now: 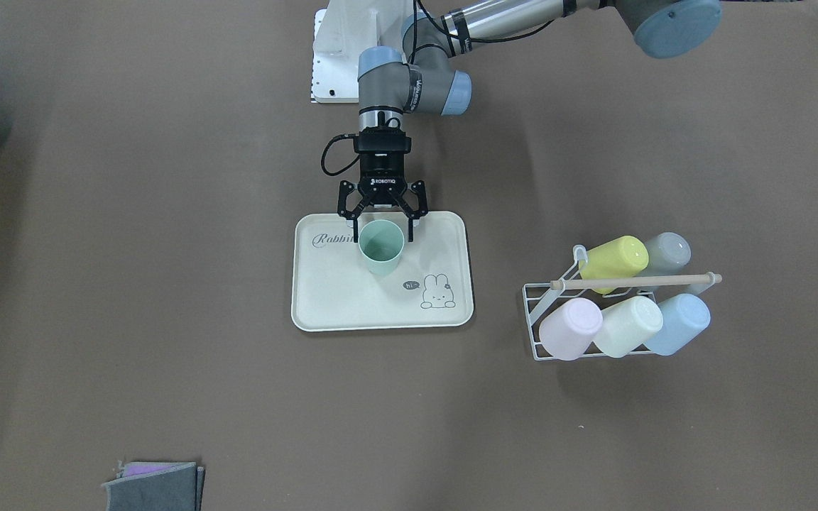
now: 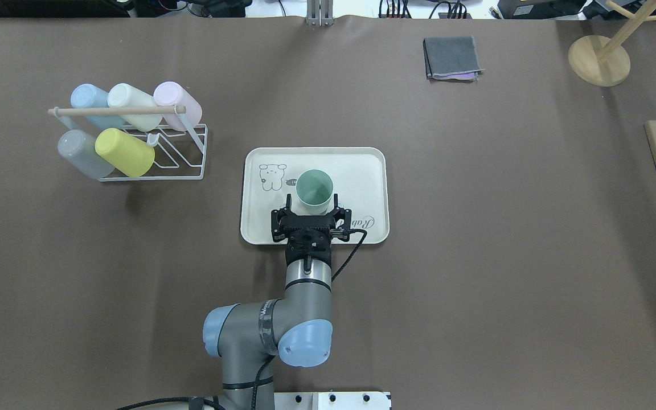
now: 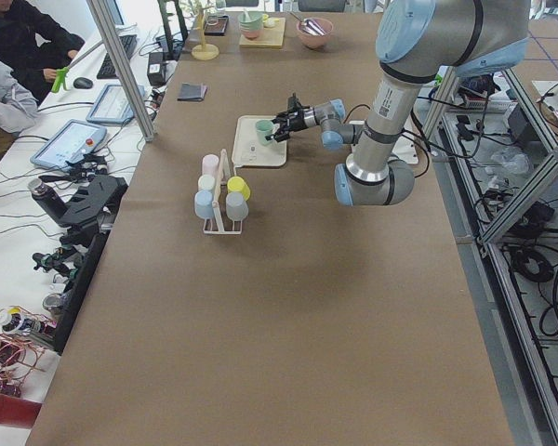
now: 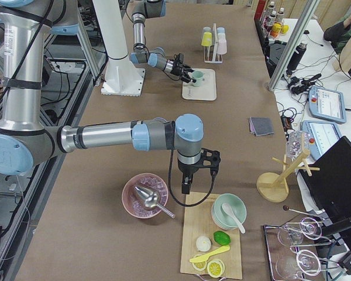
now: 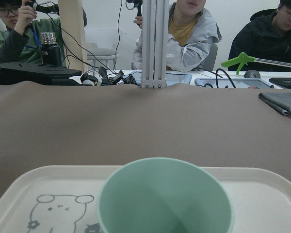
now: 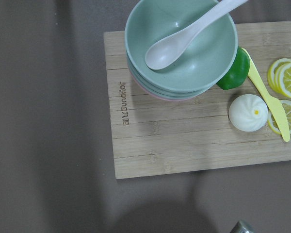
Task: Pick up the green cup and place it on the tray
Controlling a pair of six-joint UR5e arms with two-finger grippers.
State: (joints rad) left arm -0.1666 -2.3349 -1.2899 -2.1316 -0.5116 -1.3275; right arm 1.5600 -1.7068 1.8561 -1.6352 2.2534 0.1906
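Observation:
The green cup (image 1: 381,245) stands upright on the cream Rabbit tray (image 1: 352,305), near the tray's middle. It also shows in the overhead view (image 2: 314,191) and fills the bottom of the left wrist view (image 5: 165,199). My left gripper (image 1: 383,233) is open, low over the tray (image 2: 362,171), with a finger on each side of the cup and a small gap at both. My right gripper (image 4: 186,186) hangs far off over a wooden board; it is open.
A white wire rack (image 2: 128,136) with several pastel cups lies left of the tray. A folded grey cloth (image 2: 452,58) is at the far side. The wooden board (image 6: 184,141) carries stacked bowls, a spoon and fake food; a pink bowl (image 4: 145,196) is beside it.

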